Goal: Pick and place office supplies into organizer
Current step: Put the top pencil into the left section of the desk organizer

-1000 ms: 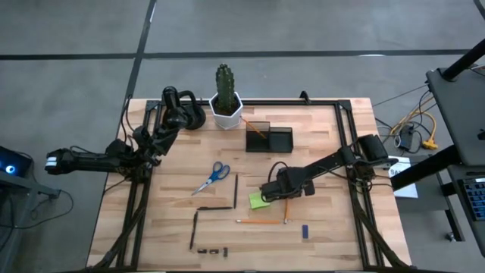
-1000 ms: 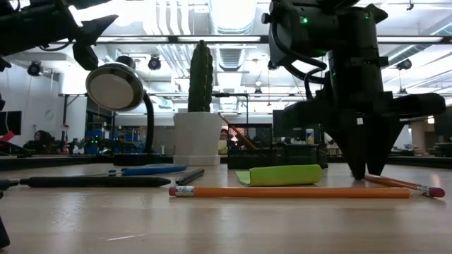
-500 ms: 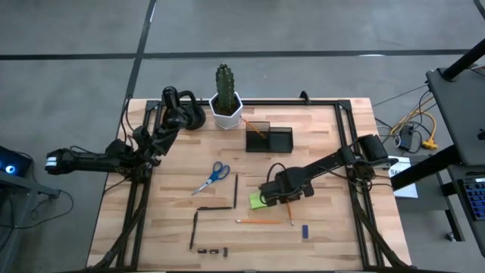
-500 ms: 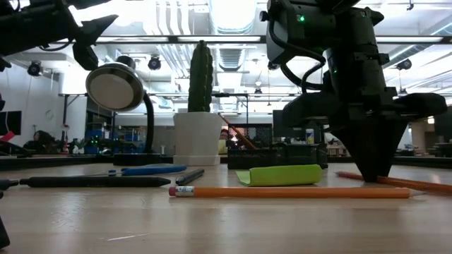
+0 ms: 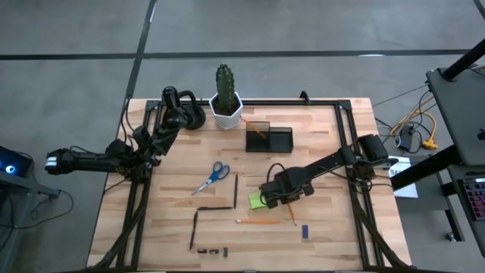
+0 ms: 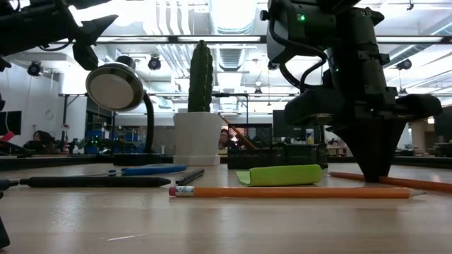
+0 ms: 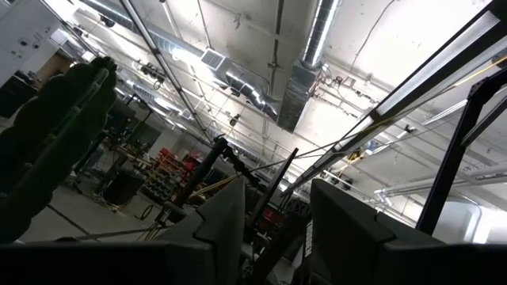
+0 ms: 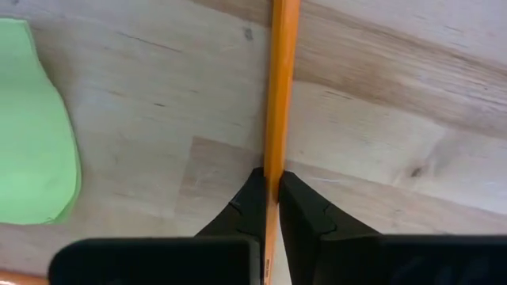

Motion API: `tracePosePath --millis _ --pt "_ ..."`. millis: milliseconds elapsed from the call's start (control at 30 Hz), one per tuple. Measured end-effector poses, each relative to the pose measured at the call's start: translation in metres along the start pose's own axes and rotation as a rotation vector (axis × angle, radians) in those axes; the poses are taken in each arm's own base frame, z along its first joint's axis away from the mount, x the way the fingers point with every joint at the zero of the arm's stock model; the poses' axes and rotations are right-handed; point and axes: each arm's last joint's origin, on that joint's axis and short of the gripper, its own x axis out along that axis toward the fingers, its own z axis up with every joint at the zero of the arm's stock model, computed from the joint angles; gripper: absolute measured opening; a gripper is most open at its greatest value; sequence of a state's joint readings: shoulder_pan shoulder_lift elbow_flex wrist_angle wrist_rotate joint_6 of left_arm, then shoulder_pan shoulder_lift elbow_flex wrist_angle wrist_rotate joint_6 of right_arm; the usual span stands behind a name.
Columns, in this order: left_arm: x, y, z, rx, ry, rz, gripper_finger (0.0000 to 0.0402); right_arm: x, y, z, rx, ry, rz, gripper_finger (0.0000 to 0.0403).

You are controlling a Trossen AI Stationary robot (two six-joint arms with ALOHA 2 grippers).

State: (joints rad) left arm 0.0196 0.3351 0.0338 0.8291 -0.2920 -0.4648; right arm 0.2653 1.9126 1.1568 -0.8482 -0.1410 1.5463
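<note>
My right tool is down on the surface, pinched shut on an orange pencil that lies just beside the lime-green sticky-note pad, in front of the organizer. A second orange pencil lies nearer the front edge. My left tool waits open high above the surface's left side, holding nothing.

Wooden table: scissors, pencils, sticky-note pad.
</note>
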Motion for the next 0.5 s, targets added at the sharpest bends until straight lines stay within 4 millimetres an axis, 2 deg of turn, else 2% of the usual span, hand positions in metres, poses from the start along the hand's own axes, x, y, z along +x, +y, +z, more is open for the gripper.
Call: tracePosePath --millis 500 --pt "0.000 0.000 0.000 0.000 0.000 0.000 0.0130 -0.030 -0.002 -0.004 -0.009 -0.044 0.137 0.0009"
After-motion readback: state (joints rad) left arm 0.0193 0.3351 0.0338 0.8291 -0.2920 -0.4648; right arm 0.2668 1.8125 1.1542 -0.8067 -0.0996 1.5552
